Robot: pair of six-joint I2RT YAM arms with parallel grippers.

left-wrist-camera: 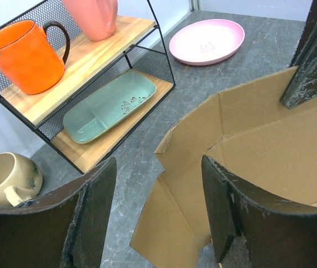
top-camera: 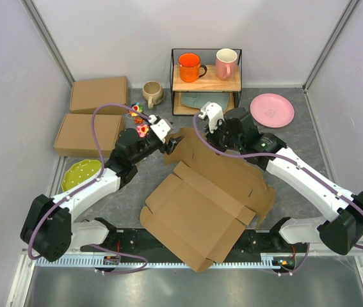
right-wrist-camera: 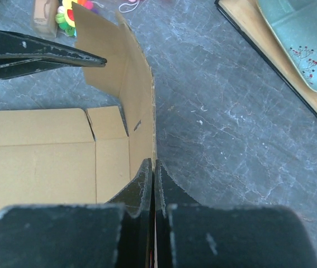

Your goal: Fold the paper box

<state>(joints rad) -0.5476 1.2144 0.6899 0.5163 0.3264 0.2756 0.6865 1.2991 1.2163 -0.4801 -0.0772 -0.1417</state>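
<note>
The paper box [top-camera: 200, 204] lies unfolded, a flat brown die-cut sheet in the middle of the table, with its far wall raised. My right gripper [right-wrist-camera: 153, 164] is shut on the top edge of that raised wall [right-wrist-camera: 138, 95]; in the top view it sits at the sheet's far side [top-camera: 214, 137]. My left gripper [left-wrist-camera: 158, 190] is open above the sheet's far left corner flap [left-wrist-camera: 175, 223], its fingers [left-wrist-camera: 99, 206] on either side and not gripping. In the top view it is at the far left corner [top-camera: 173, 146].
Two closed flat cardboard boxes [top-camera: 99, 94] [top-camera: 88, 134] lie at the back left. A beige mug [top-camera: 152, 93], small toys [top-camera: 139, 118], a wire rack [top-camera: 205, 80] with mugs and a teal tray, a pink plate [top-camera: 272, 109] and a green plate [top-camera: 82, 174] surround the sheet.
</note>
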